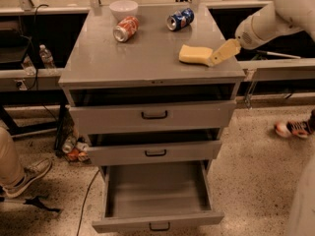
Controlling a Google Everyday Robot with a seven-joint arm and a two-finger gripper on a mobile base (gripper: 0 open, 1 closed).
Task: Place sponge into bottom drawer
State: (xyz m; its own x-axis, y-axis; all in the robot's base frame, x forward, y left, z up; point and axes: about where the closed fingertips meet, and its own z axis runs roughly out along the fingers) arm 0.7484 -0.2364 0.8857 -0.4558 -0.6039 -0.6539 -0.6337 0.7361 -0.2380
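Note:
The pale-yellow sponge (193, 53) lies flat on the grey cabinet top (142, 53), near its right edge. My gripper (220, 54) reaches in from the right on the white arm and sits against the sponge's right end, low over the cabinet top. The bottom drawer (157, 193), the lowest of three, is pulled well out toward the front and its tray is bare inside. Its small black handle (159, 226) shows on the front.
A white bowl (123, 7), a red can (126, 28) and a blue can (179, 19) lie at the back of the top. The top drawer (153, 115) and middle drawer (155, 153) stand slightly out. A person's shoe (292, 128) is at right, another foot (24, 177) at left.

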